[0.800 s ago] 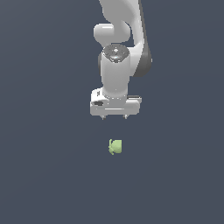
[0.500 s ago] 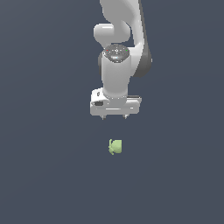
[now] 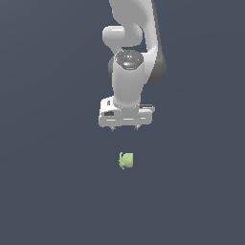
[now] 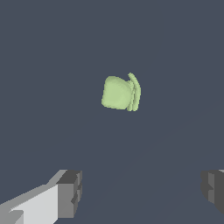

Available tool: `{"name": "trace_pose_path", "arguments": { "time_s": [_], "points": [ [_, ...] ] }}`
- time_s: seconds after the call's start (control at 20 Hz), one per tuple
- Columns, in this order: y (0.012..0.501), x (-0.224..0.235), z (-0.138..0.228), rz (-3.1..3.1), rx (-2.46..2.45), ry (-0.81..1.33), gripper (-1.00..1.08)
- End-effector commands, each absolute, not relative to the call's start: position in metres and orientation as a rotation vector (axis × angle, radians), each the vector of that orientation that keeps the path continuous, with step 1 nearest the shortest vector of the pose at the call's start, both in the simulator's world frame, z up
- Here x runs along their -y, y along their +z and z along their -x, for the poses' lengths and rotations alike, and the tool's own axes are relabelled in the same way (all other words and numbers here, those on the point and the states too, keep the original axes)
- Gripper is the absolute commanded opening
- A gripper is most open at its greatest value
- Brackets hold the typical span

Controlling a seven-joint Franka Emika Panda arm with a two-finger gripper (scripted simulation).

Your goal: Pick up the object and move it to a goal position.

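A: Position of the small, pale lime-green, lumpy matte object (image 3: 126, 161)?

B: It is seen lying alone on the flat dark grey-blue surface (image 3: 48, 191), below the white robot arm (image 3: 131, 52) in the exterior view and well apart from it. In the wrist view, ridged folds are noted on one side of the object (image 4: 120, 92).

A: State of the white tool (image 3: 125, 128)?

B: It is spread wide; the dark grey fingertips (image 4: 70, 192) are seen far apart in the wrist view. Nothing is gripped. The tool is held above the object, no contact recorded.
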State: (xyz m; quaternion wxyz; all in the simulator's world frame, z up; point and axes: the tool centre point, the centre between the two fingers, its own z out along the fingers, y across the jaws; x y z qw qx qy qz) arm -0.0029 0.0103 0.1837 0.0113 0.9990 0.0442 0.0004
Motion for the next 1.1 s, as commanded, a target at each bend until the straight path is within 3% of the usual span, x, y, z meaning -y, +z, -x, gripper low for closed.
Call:
{"name": "trace_pose_path", "arguments": {
  "time_s": [0.0,1.05],
  "points": [
    [0.182,-0.01,0.001,-3.117,-0.131,0.0,1.0],
    [0.105,-0.016,-0.071,-3.136,0.118,0.0,1.0]
  ]
}}
